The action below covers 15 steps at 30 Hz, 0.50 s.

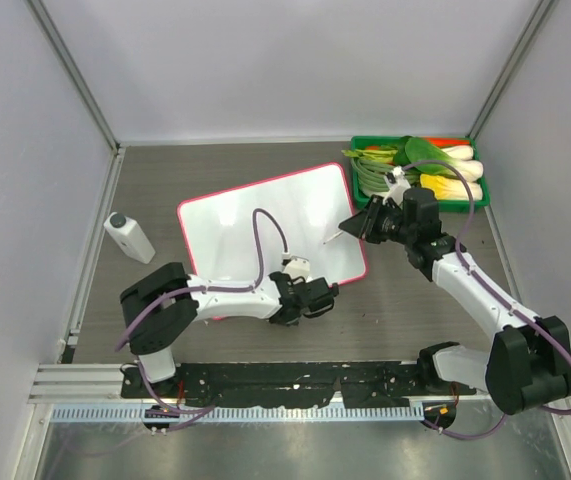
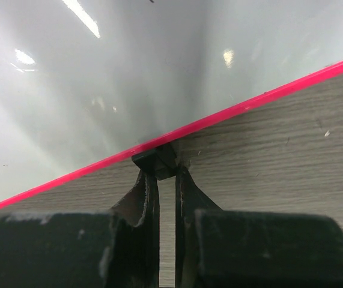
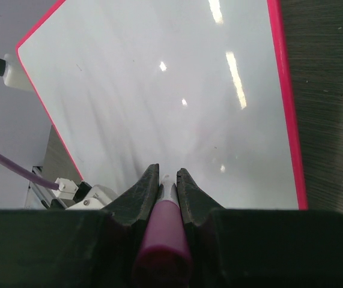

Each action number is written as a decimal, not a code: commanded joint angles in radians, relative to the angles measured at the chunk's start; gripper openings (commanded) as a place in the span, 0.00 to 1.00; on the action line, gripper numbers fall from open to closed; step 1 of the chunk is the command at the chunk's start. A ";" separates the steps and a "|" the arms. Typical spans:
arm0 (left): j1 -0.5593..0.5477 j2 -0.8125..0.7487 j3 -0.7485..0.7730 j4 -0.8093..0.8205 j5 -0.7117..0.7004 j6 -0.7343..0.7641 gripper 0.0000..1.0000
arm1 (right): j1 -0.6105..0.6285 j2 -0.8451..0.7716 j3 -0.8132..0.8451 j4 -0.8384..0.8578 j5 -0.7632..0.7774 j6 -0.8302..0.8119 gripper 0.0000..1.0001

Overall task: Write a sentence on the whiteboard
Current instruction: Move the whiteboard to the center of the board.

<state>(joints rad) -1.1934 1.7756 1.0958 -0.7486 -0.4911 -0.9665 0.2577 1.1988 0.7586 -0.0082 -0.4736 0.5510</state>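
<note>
The slim pink marker pen is clamped in the right gripper, tip aimed at the glossy, pink-framed white whiteboard just ahead; the left gripper is closed against its small black clip.

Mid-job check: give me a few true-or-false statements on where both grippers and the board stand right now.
1. The right gripper is shut on a pink marker. True.
2. Handwriting already covers the whiteboard. False: no words are visible on its surface in any view.
3. The left gripper hangs open over the vegetable tray. False: it is shut, with its tips at a black clip on the whiteboard's near edge.
4. A white bottle with a dark cap sits left of the whiteboard. True.
</note>
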 commanded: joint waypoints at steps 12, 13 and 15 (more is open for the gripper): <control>-0.106 -0.060 -0.042 -0.040 -0.050 0.066 0.44 | -0.005 -0.076 0.099 0.022 -0.037 0.010 0.01; -0.104 -0.076 -0.045 -0.040 -0.059 0.068 0.54 | -0.005 -0.080 0.107 0.014 -0.033 0.010 0.01; -0.106 -0.113 -0.053 -0.032 -0.076 0.072 0.67 | -0.006 -0.087 0.110 0.014 -0.017 0.000 0.02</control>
<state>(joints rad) -1.2961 1.7256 1.0462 -0.7761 -0.5331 -0.9035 0.2577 1.1572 0.8116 -0.0154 -0.4976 0.5587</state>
